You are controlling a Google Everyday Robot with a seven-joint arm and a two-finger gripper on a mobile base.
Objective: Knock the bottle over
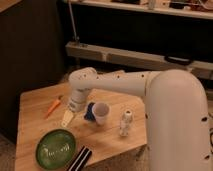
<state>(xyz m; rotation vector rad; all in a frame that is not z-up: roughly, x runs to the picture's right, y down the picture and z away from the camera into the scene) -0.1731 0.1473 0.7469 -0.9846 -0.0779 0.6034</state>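
Odds and ends on a wooden table

A pale wooden table (pixel 117 144) carries an orange carrot (pixel 54 105) near its left back edge, lying at a slant. A round green plate (pixel 56 149) sits at the front left. Just right of the plate, a dark striped object (pixel 82 158) hangs over the front edge. Near the middle, a white paper cup (pixel 101 113) stands upright with its rim open, and a small blue item (pixel 89 111) touches its left side. A long grey shelf rail (pixel 135 55) runs behind the table.
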